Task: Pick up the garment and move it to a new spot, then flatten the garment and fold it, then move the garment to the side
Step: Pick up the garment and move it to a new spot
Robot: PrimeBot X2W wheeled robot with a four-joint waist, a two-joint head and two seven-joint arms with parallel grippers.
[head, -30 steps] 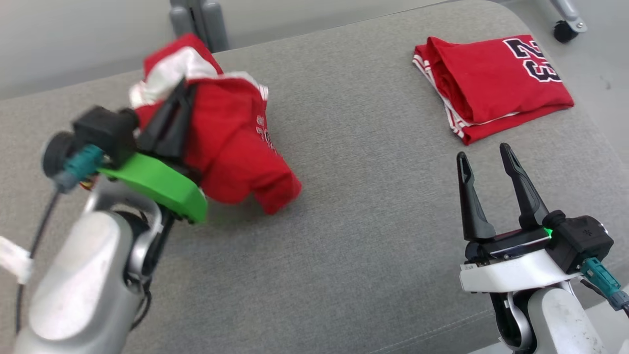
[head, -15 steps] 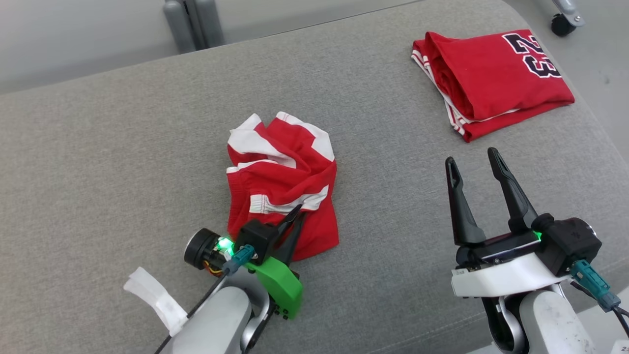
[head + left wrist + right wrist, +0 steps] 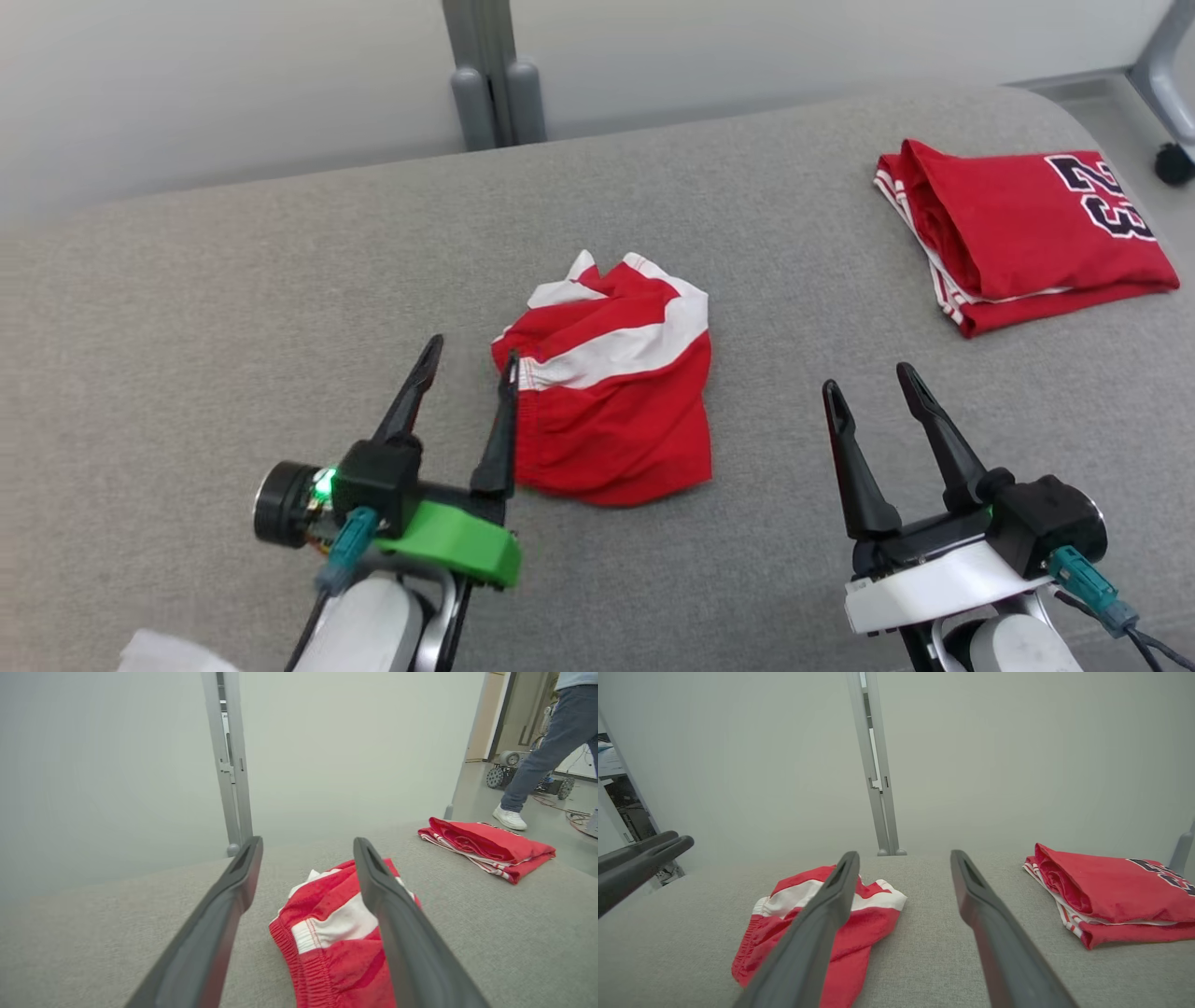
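**Both claws wide, shorts bunched mid-cushion**

My left claw [image 3: 472, 353] is released: its two long dark fingers are spread, with nothing between them. My right claw [image 3: 868, 379] stands just as wide and just as empty.

The red shorts [image 3: 616, 392] lie in a soft heap on the grey upholstered cushion [image 3: 280, 280], well apart from the folded red jersey [image 3: 1027, 224], out to its left and nearer to me. The cloth is a fine knit with a dull, slightly pebbled face, crossed by broad white bands. A gathered, ribbed elastic waistband runs down the side turned away from the jersey, clear in my left wrist view [image 3: 336, 933]. The heap is wrinkled and doubled over itself. Its long axis runs roughly from me outward: the white-banded end points away, the plain red rounded end toward me.

The jersey is a neat, flat rectangle with thin white striped edging along its left fold and dark numerals at the far right corner. It lies near the cushion's curved right-hand edge.

My left claw is farther from the jersey than the shorts are. Its finger nearer the jersey stands at the waistband edge, and I cannot tell whether it touches the cloth. My right claw hovers between shorts and jersey, on the near side of both.

The cushion is a tight, even weave. Bare fabric stretches between shorts and jersey, and a wider bare run lies beyond the shorts on the side away from the jersey. Behind the shorts the cushion's far edge meets a pale wall and a grey post [image 3: 493, 84].
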